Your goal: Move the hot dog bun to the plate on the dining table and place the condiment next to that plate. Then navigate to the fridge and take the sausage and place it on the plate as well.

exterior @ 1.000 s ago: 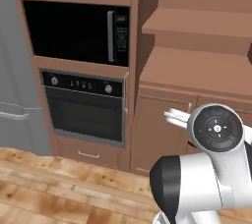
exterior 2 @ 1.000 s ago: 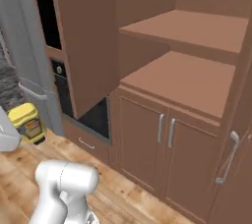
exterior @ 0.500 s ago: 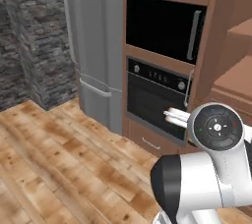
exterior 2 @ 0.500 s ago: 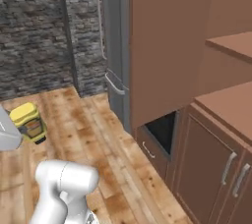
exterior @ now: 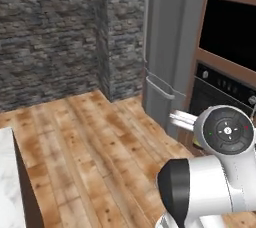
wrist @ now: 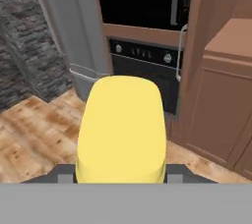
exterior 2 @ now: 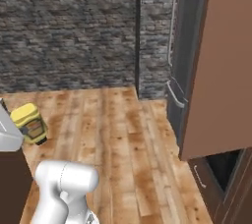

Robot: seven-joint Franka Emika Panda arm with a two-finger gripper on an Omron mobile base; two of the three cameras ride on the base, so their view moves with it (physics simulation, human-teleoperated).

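Note:
My gripper (wrist: 120, 171) is shut on the condiment (wrist: 120, 129), a yellow bottle seen base-first in the hand view. The right base view shows the same bottle (exterior 2: 30, 122) held upside down at the far left, above the wooden floor. The tall grey fridge (exterior: 170, 47) stands shut ahead to the right, with its long handle (exterior: 148, 32) facing me. It also appears in the right base view (exterior 2: 184, 46) and the hand view (wrist: 69, 21). A corner of the dining table's white marble top (exterior: 7, 182) shows at the lower left. The bun, plate and sausage are out of view.
A dark stone wall (exterior: 50, 32) closes the far side. To the right of the fridge, brown cabinetry holds a black microwave (exterior: 230, 32) above a built-in oven (exterior: 222, 92). Open wooden floor (exterior 2: 113, 134) lies between me and the wall.
The base has turned left, so both base views swung: the cabinets and oven slid off to the right, and the fridge and stone wall came in. The bottle stays in my gripper.

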